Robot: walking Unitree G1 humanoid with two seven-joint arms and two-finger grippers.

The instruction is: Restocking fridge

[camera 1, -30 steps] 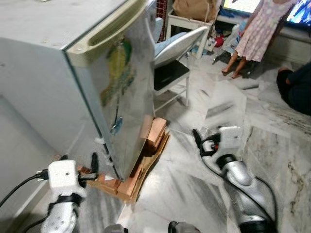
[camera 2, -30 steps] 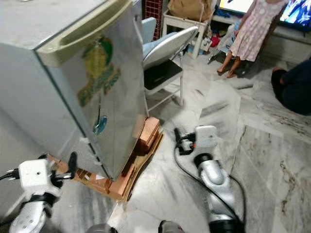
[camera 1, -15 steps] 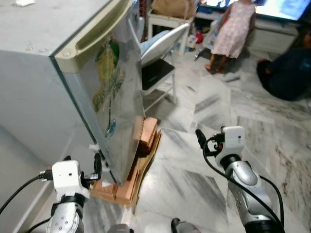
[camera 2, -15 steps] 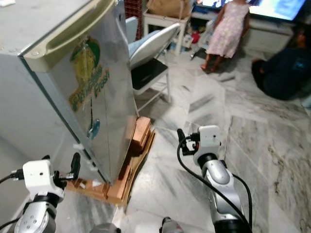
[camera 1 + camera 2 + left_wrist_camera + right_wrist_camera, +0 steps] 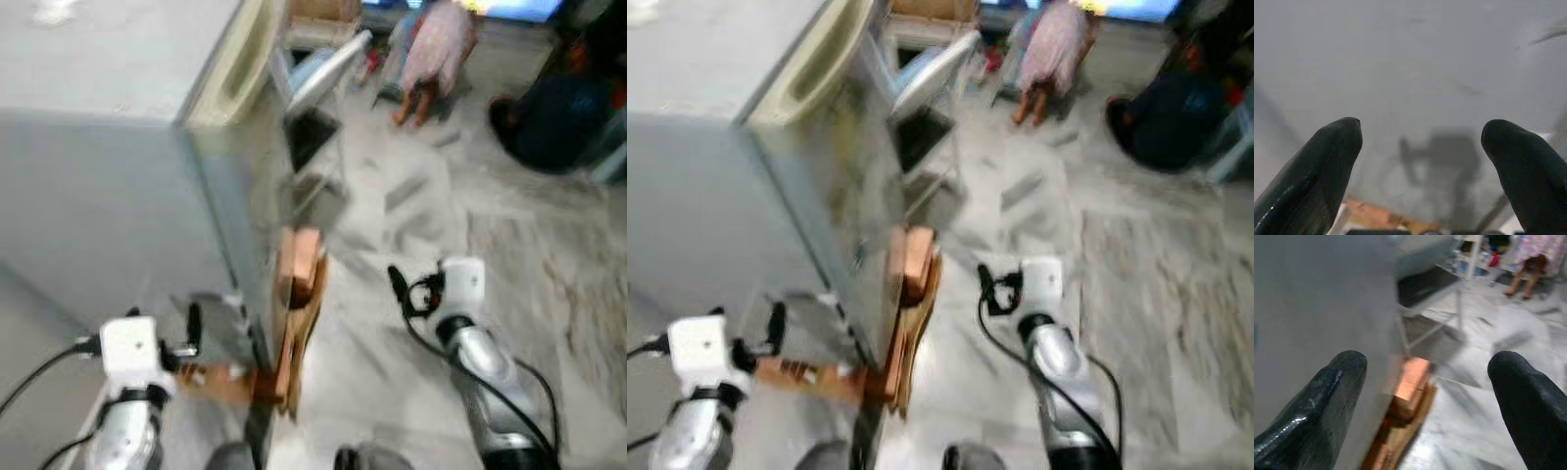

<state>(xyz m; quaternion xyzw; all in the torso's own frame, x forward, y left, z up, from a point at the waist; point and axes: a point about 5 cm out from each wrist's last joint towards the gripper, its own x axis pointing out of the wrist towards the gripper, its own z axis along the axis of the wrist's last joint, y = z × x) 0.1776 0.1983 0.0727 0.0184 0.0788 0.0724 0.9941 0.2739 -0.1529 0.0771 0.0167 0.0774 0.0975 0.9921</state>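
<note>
Marble floor (image 5: 392, 372) underfoot, both grippers, left (image 5: 1420, 142) and right (image 5: 1425, 382), fingers apart and empty, face the shut fridge (image 5: 127, 186); its heavy, rigid door likely opens best by the top handle (image 5: 240, 59).

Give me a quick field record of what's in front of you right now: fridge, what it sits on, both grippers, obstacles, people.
fridge: grey fridge, door shut, pale handle strip along the top edge
base: fridge stands on bricks and cardboard
left gripper: left gripper open, holding nothing, facing the fridge's grey side
right gripper: right gripper open, holding nothing, beside the fridge front, aimed at the bricks
obstacle: white chair just beyond the fridge
people: one person standing, another in dark clothes low on the floor
image quality: head views blurred
</note>
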